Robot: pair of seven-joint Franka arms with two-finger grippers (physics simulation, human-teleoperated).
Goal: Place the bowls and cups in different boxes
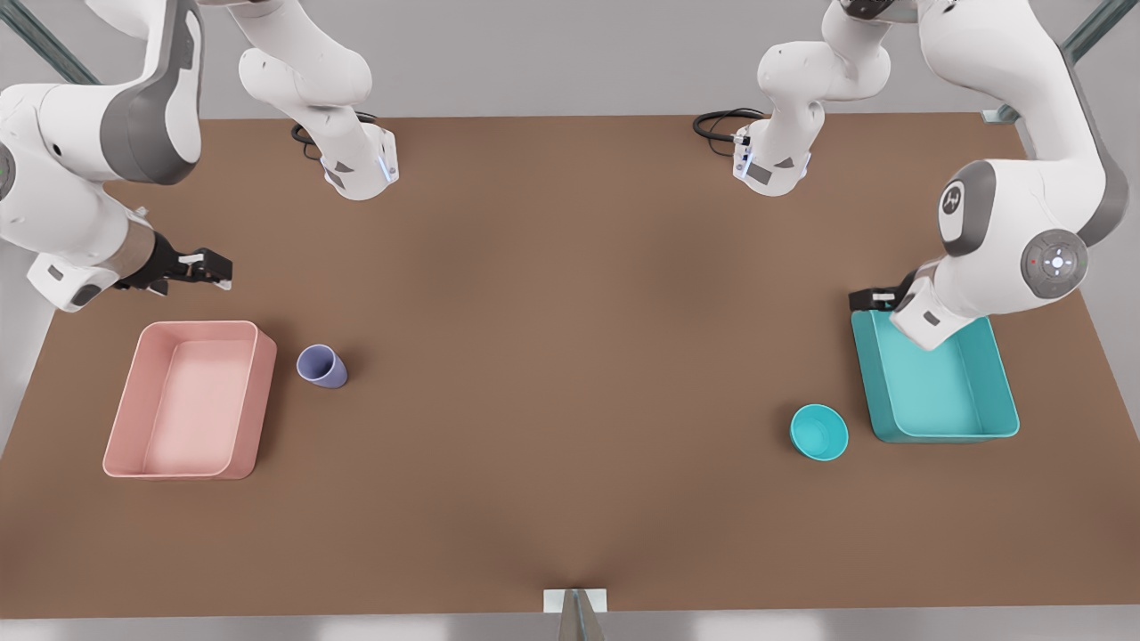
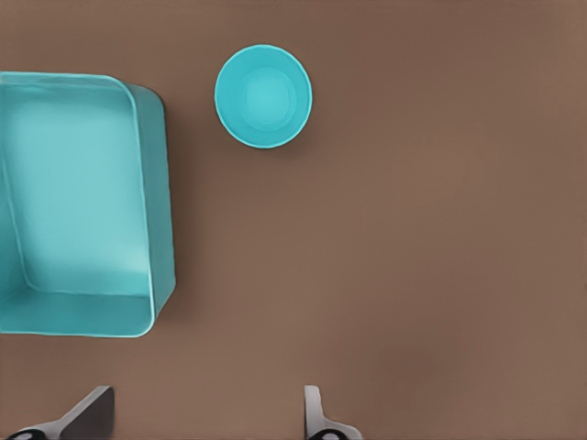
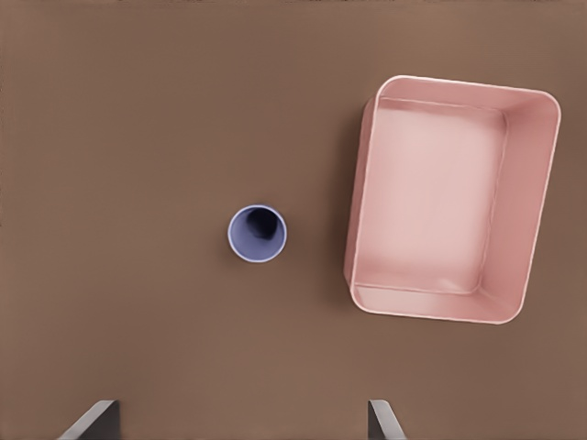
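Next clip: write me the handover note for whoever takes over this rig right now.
Left gripper: open, empty, over the far end of the shallow teal plastic bin on the front view's right.
Right gripper: open, empty, hovering just beyond the shallow pale pink plastic bin on the front view's left.
Small round teal bowl: upright on the brown table, beside the teal bin, apart from it.
Small lavender tapered cup: upright on the table beside the pink bin, apart from it.
Done: nothing; both bins hold nothing.
Left: pick up bowl and cup, and place each in a separate bin.
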